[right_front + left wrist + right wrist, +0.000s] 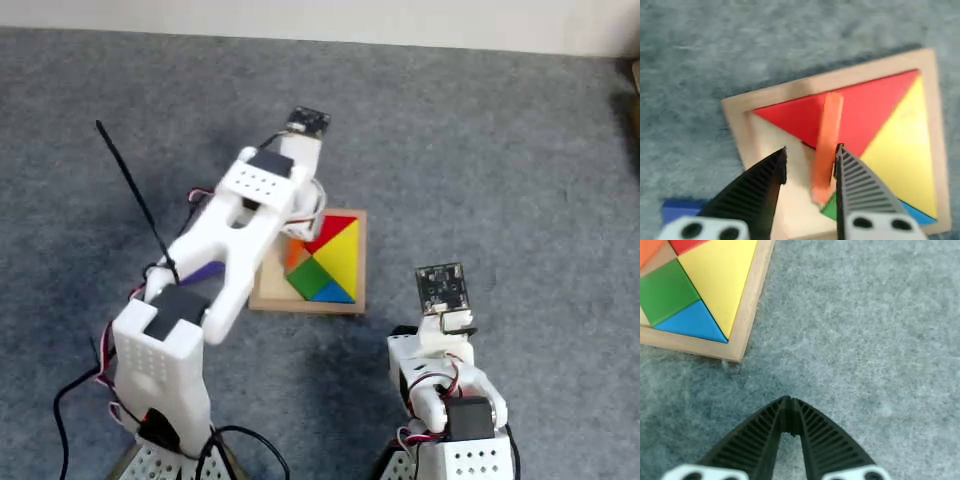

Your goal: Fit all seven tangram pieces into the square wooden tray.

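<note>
Left hand (811, 149) hangs over the square wooden tray (735, 125) with its fingers well apart. The orange piece (827, 135) stands on edge between them, leaning by one finger rather than pinched, partly over the red triangle (865, 105) and beside the bare corner I judge it should fill. Right hand (789, 402) is closed on nothing and parked over the bench (865, 315) just off the tray's corner, out of the way I reckon, while a dark blue piece (682, 206) lies on the bench beside the tray, not yet fitted. I can read no lettering or label on tray or pieces.
</note>
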